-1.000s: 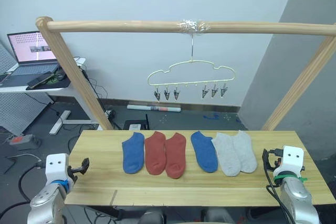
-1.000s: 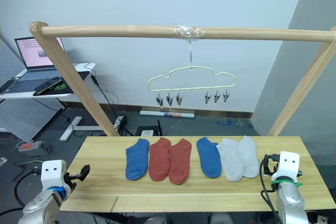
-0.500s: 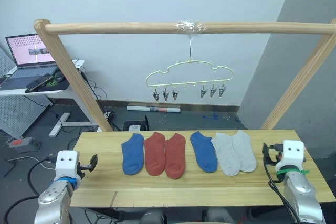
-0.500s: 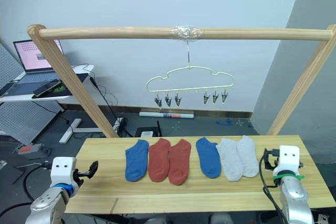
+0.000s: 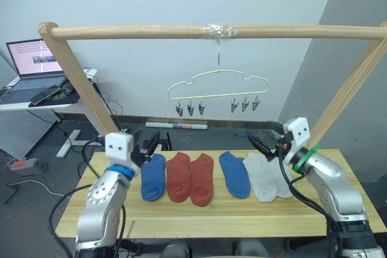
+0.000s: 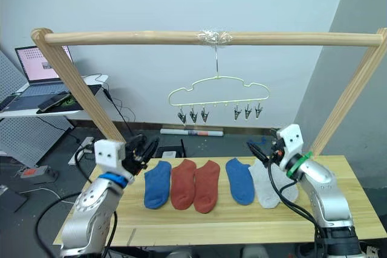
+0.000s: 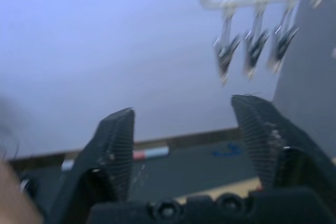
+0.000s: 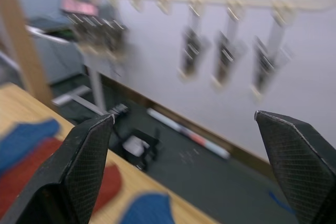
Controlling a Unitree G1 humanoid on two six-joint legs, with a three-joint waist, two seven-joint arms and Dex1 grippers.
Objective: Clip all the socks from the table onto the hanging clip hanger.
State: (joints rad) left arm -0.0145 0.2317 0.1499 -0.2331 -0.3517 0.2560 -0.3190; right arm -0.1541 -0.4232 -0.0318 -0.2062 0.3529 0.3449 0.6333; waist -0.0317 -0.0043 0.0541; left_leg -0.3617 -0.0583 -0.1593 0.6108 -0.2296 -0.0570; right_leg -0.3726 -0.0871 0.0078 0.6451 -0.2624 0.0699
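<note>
Parts of the row of six socks are hidden: the right arm crosses in front of the two light grey socks (image 5: 265,176), covering the upper end of the outer one, and the left hand (image 6: 144,147) overlaps the top of the first blue sock (image 5: 153,176). In both wrist views the clip hanger (image 5: 218,87) is blurred, so whether its small metal clips (image 5: 190,109) are shut cannot be made out there; they hang in two groups of three and none holds anything. The hanger is a thin pale yellow-green wire with a wavy outline, its hook caught on a taped spot of the round wooden pole (image 5: 151,29) that runs above the desk (image 5: 181,217). All the socks lie flat on the desk under the hanger, side by side: a blue one, two rust-red socks (image 5: 191,176) touching each other, a second blue sock (image 5: 234,174), then the grey pair, also touching. The left hand hovers at the far edge of the desk just beyond the first blue sock, its black fingers (image 7: 116,145) spread apart and empty. The right hand (image 5: 264,145) hovers over the far end of the grey pair, its fingers (image 8: 89,161) likewise wide apart with nothing between them. Behind the pole frame, a laptop (image 5: 31,63) stands open on a white side table.
</note>
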